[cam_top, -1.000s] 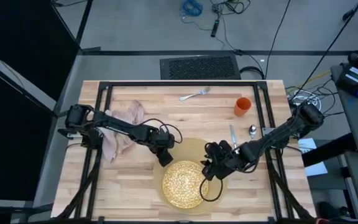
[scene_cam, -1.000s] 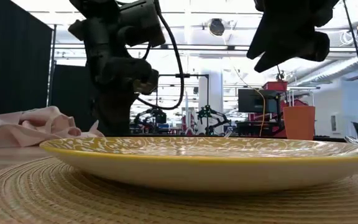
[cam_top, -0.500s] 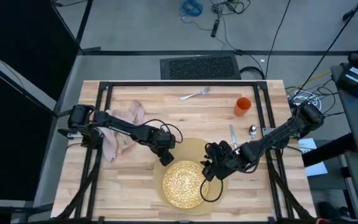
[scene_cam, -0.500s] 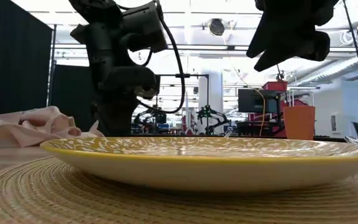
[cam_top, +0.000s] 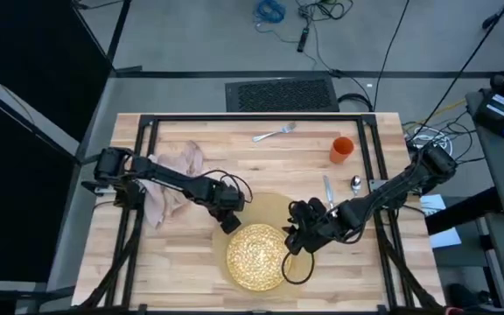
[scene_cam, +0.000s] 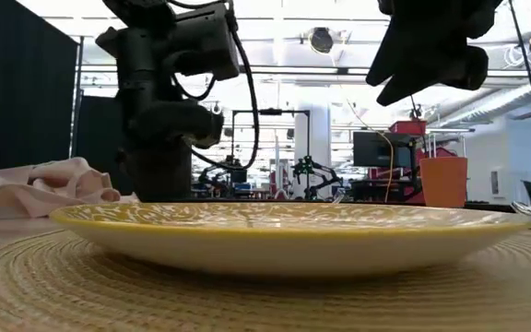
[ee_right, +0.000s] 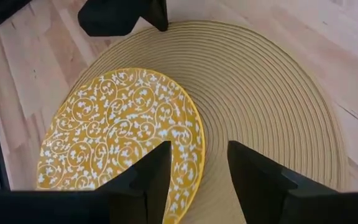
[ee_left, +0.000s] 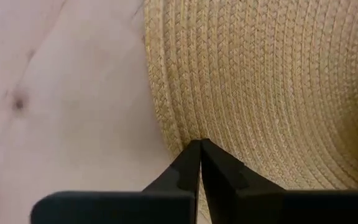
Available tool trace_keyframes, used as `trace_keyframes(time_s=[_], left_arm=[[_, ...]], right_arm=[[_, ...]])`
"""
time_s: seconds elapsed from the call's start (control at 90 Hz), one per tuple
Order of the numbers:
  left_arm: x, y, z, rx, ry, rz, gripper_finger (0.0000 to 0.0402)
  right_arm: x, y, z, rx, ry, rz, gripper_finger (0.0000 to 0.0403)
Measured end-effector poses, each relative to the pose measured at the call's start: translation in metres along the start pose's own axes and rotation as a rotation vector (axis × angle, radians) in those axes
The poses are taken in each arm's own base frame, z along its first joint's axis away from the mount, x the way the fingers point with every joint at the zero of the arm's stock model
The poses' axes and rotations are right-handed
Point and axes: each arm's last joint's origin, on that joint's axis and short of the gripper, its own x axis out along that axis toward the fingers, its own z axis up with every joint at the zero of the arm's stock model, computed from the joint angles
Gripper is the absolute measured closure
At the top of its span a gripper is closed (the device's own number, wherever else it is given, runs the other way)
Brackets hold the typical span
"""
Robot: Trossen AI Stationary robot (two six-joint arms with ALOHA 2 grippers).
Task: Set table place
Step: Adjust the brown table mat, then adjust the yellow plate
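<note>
Left end effector (ee_left: 199,144) pinches the placemat (ee_left: 272,87) edge — right end effector (ee_right: 199,163) gapes over the plate (ee_right: 120,134).

Grey floor (cam_top: 199,44) with cables (cam_top: 269,10); black curtain (scene_cam: 21,101) at left.

Black jointed arms (cam_top: 178,181); looping black cables (cam_top: 297,269)

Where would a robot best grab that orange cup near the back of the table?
Probably by its rim. The orange cup stands upright with its mouth open to the camera above, so one finger could drop inside and one outside, coming straight down. The right gripper, now open above the placemat, is the nearer one; the left gripper is shut at the placemat's edge.
</note>
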Motion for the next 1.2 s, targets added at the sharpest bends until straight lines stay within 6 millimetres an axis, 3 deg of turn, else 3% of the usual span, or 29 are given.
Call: trace_keyframes(time_s=[0.578, 0.667, 0.956, 1.2], left_arm=[[-0.018, -0.010, -0.037, -0.028, 0.087, 0.074, 0.0401], [-0.030, -0.013, -0.042, -0.049, 0.054, 0.047, 0.0401], [-0.098, -0.014, -0.059, -0.002, -0.184, -0.086, 0.0401], [-0.107, -0.012, -0.091, 0.037, -0.323, -0.039, 0.0401]], right_arm=[[0.001, -0.001, 0.001, -0.008, -0.001, -0.004, 0.0259], [0.001, -0.001, 0.001, -0.007, -0.001, -0.004, 0.0259], [0.007, -0.001, -0.001, 0.054, 0.007, -0.018, 0.0259], [0.043, 0.005, -0.022, 0.083, 0.086, -0.050, 0.0259]])
